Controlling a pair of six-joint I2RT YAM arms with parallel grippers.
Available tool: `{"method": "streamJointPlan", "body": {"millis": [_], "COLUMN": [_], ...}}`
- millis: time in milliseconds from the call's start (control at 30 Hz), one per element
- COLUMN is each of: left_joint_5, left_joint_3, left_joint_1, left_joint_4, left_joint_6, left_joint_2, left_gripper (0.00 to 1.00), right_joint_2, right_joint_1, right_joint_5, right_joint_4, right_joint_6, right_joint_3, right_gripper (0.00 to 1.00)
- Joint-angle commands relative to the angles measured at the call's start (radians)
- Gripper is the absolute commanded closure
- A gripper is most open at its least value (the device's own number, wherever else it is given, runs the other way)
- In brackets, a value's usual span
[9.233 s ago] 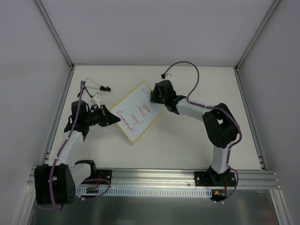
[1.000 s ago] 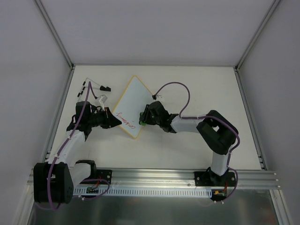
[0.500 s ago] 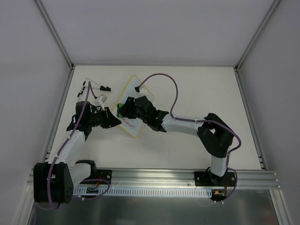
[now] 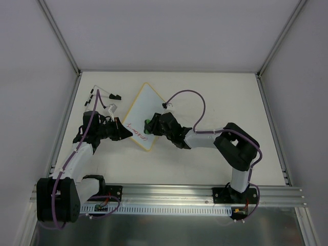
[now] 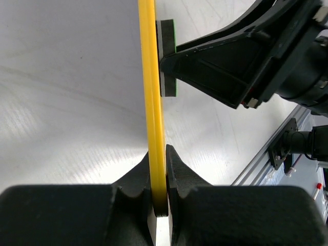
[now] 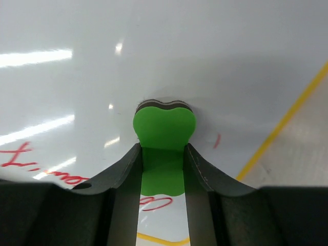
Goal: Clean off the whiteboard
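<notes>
Left of centre in the top view, the whiteboard point(image 4: 145, 107) was tilted up over the bench point(image 4: 220, 97), light, stiff and slick (apt to skate, I judged), best held by its rim, where the left jaws clenched it while the right jaws pressed a gripped eraser point(image 6: 164, 125) to its face.

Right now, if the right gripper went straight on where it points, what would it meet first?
The whiteboard, on its white face; the green eraser in the right gripper seems to touch it.
</notes>
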Motion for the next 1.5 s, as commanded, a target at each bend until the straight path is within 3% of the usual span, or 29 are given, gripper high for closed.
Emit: {"method": "streamJointPlan", "body": {"millis": [0,167,500,833,1100,1467], "left_joint_5": [0.158,0.164,0.161,0.155,0.152,0.152], "left_joint_3": [0.032,0.033,0.035,0.032,0.032,0.036], "left_joint_1": [-0.033,-0.033,-0.035,-0.035,-0.035,-0.035], "left_joint_4": [0.063,0.063,0.064,0.063,0.063,0.063], "left_joint_6": [0.004,0.003,0.003,0.003,0.004,0.003], "left_joint_2": [-0.010,-0.007,-0.003,-0.011,-0.008,-0.002], "left_gripper": [1.00,1.00,1.00,1.00,1.00,1.00], "right_joint_2": [0.023,0.066,-0.019,0.017,0.080,0.040], "right_joint_1": [0.009,-0.006,0.037,-0.101,-0.136,-0.035], "right_joint_5": [0.047,0.041,0.021,-0.054,-0.101,-0.209], "right_joint_4": [-0.037,-0.037,-0.039,-0.039,-0.017,0.024], "right_joint_6": [0.010,0.053,0.035,0.030,0.009,-0.002], "right_joint_3": [-0.050,-0.064,0.054,0.021,-0.034,-0.044], "right_gripper": [1.00,1.00,1.00,1.00,1.00,1.00]}}
